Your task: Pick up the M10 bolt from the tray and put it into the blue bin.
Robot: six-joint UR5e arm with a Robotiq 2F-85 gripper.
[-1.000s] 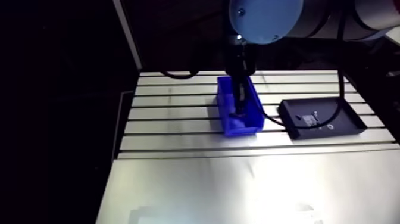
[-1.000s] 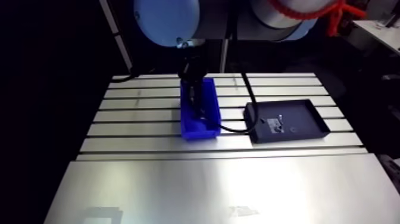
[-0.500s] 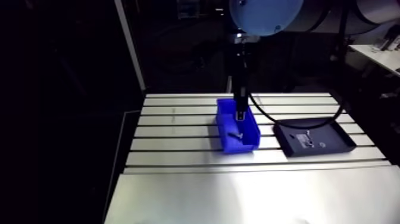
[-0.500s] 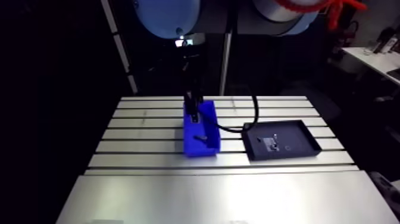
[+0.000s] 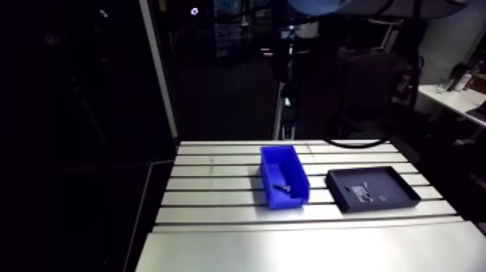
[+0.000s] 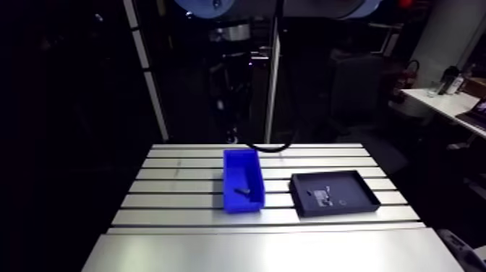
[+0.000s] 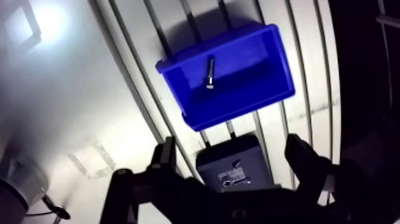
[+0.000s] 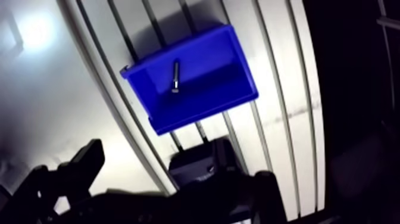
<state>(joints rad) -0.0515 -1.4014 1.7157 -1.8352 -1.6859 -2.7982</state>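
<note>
Raised since the earlier frames, the gripper [image 7: 231,149] is no longer lowered into the blue bin [image 5: 272,171] and is now held high above it. The whole arm view has also shifted, because the camera has been carried along with the arm.

In the arm view, the slotted table [image 5: 217,195] is seen across the middle of the frame. The blue bin is set at its centre, with its long side running away from the camera. The M10 bolt [image 5: 283,189] is seen as a small dark shape lying flat on the bin's floor, near the end closest to the camera. To the right of the bin, apart from it, a black tray [image 5: 394,189] is laid flat on the table. A few small pale marks or parts are seen inside the tray, and what they are cannot be told.

In the wrist view, the two fingers [image 7: 165,156] are spread wide, and nothing is held between them. The tray is seen far below, between the fingers. The bin is seen ahead of the gripper, beyond the tray. The bolt is shown lying inside the bin on its floor, its thicker head end turned toward the gripper, with bare blue floor on either side of it.
</note>
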